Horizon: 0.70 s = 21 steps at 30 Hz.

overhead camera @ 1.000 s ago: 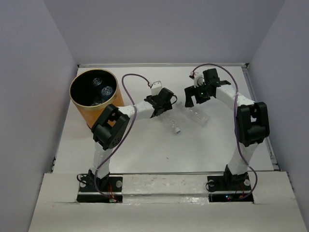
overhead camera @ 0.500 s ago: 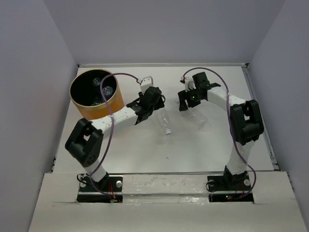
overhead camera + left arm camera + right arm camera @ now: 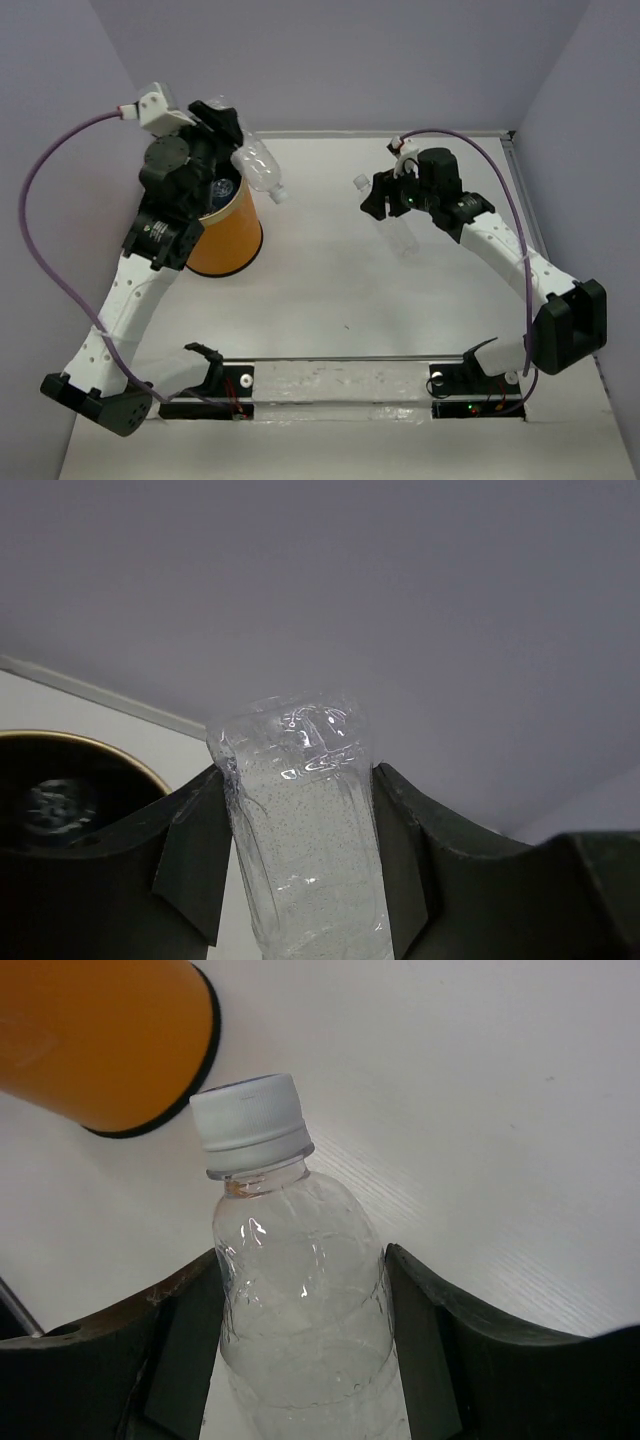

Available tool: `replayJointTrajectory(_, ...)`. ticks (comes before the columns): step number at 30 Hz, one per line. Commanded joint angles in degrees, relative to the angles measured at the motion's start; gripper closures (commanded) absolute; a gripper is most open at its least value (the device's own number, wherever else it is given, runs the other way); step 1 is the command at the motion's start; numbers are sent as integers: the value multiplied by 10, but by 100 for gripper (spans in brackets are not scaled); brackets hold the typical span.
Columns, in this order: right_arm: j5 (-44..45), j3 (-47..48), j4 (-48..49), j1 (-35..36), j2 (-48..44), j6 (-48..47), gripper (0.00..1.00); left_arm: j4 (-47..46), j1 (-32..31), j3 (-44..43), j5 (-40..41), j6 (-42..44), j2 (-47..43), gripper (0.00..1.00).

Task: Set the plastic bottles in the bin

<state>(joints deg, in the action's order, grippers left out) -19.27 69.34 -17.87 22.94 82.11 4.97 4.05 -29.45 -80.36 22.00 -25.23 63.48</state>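
My left gripper [image 3: 236, 143] is raised high and shut on a clear ribbed plastic bottle [image 3: 259, 172]. It holds the bottle tilted, cap down and to the right, over the right rim of the orange bin [image 3: 228, 238]. In the left wrist view the bottle's base [image 3: 300, 810] stands between my fingers, with the bin's black inside [image 3: 60, 800] at the lower left. At least one bottle [image 3: 221, 187] lies inside the bin. My right gripper [image 3: 380, 196] is shut on a second clear bottle [image 3: 300, 1300] with a white cap [image 3: 361, 182], held above the table.
The white table [image 3: 330, 290] lies between grey walls on three sides. A purple cable loops out from my left arm [image 3: 40, 200]. The bin's orange wall [image 3: 100, 1040] shows at the upper left of the right wrist view.
My left arm has swung up and to the left, carrying its bottle from the table to above the bin's rim. My right gripper has lifted the other bottle off the table.
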Motion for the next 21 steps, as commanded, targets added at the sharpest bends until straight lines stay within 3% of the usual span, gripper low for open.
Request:
replayJointTrajectory(1,-20,-19,99,42,-53,61,72,44,90,-23,69,73,-14,58)
replayJointTrajectory(8,-20,18,144,128,-48,83,72,1,176,-33,261,134,36,55)
replayJointTrajectory(16,24,50,198,180,-16,108,72,-187,192,-21,410,283,117,54)
replayJointTrajectory(20,13,84,243,192,9,135,72,-243,191,83,406,264,82,33)
replayJointTrajectory(21,11,98,254,199,28,142,72,-243,186,96,398,257,71,19)
